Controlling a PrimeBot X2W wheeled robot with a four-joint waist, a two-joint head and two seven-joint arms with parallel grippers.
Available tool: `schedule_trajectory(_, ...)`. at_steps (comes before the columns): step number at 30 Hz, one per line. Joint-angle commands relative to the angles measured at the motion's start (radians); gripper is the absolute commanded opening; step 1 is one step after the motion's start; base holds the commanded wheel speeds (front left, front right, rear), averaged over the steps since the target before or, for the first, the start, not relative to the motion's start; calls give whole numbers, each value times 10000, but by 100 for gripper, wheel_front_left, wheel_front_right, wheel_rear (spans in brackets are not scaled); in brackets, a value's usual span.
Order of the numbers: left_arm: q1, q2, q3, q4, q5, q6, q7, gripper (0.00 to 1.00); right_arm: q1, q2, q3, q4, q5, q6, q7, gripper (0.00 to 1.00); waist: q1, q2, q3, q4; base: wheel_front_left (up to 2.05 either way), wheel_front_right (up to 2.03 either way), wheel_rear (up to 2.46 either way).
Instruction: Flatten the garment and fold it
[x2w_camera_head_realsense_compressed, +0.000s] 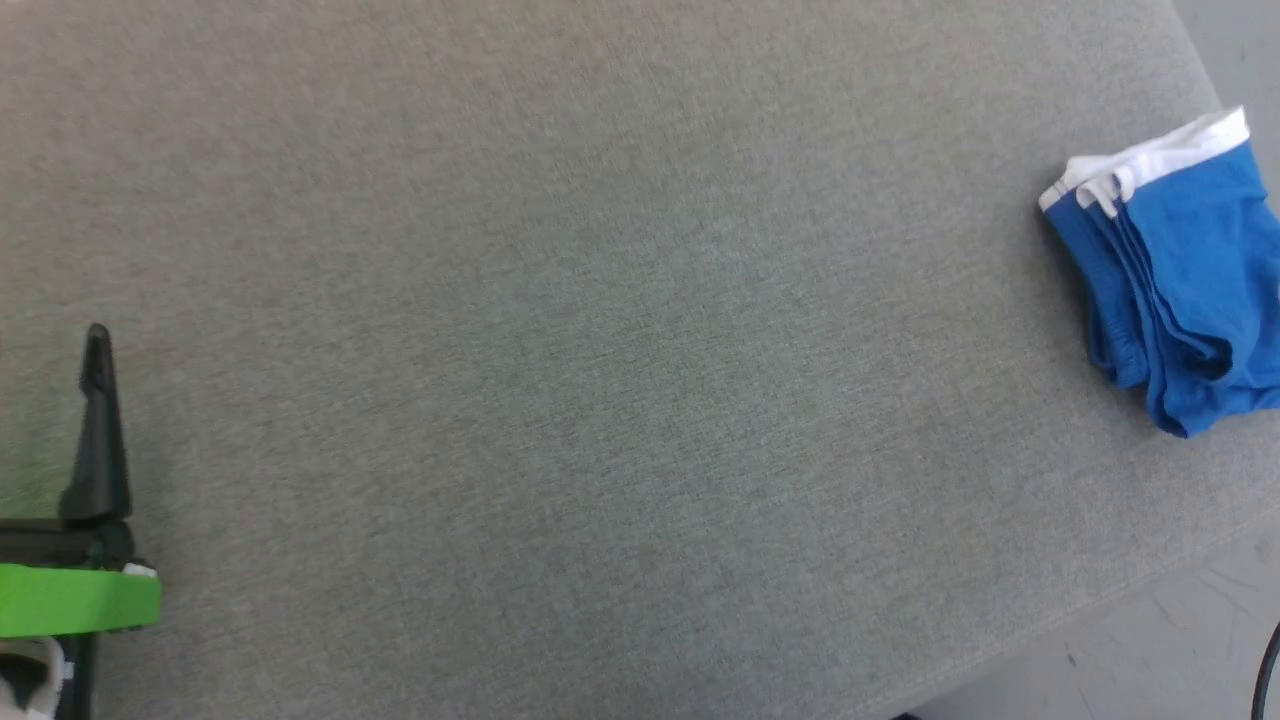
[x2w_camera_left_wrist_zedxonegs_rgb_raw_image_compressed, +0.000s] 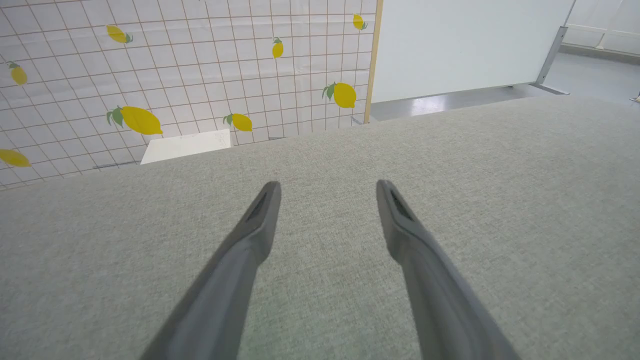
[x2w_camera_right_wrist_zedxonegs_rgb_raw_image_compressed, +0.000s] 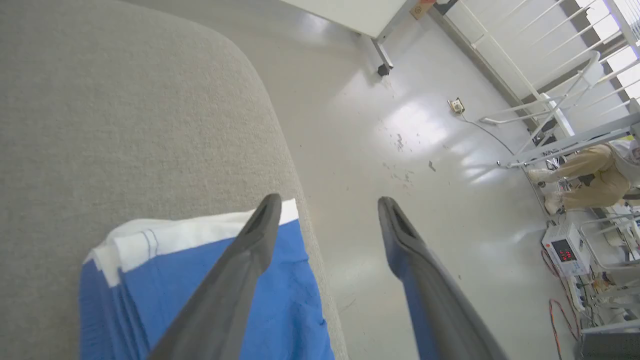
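Note:
The garment is a bright blue bundle with white trim, folded into layers at the table's far right edge. In the right wrist view the garment lies just under my right gripper, whose fingers stand open with nothing between them; one finger crosses over the blue fabric and the other hangs past the table's edge over the floor. My left gripper is open above bare grey cloth, far from the garment. One of its dark fingers shows at the lower left of the head view.
The grey fabric-covered table ends in a rounded corner near the garment, with pale floor beyond. A lemon-patterned wall and a white panel stand past the far edge. A person's legs and cabled equipment are off to the side.

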Motion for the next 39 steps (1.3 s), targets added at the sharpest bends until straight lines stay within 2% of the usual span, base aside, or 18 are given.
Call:
schedule_trajectory(1,-124,-110,-82,155,9,93,-110,100,-311,56,153,-181,215,-17,-469,100,-1,-1,-668,325,0,0,0)
schedule_trajectory(6,-254,-560,-265,706,48,386,-315,100,-423,447,1213,-739,917,-17,-2287,100,-1,-1,-1768,618,0,0,0)
schedule_trajectory(12,-216,-1083,-460,1247,190,779,-479,100,58,1803,1940,-1206,1327,-17,-3966,100,-1,-1,-3160,960,0,0,0)
schedule_trajectory(16,-109,-1397,-625,1563,301,1034,-516,100,780,2361,2248,-1326,1635,-17,-4752,100,-1,-1,-3945,1180,0,0,0)
schedule_trajectory(19,-103,-1598,-838,1738,395,1148,-527,100,1351,2461,2506,-1198,1850,-17,-5252,100,-1,-1,-4378,1423,0,0,0)
schedule_trajectory(26,-118,-1947,-1277,2136,646,1353,-575,100,2497,2477,2800,-138,3366,-17,-6316,100,-1,-1,-5009,2015,0,0,0)
schedule_trajectory(33,-176,-2127,-1596,2654,875,1438,-638,100,3453,2479,3016,770,3896,-17,-6841,100,-1,-1,-5245,2558,0,0,0)
schedule_trajectory(39,-190,-2284,-1718,2993,1001,1547,-684,100,4135,2479,3144,1039,3957,-17,-6950,100,-1,-1,-5275,2907,0,0,0)
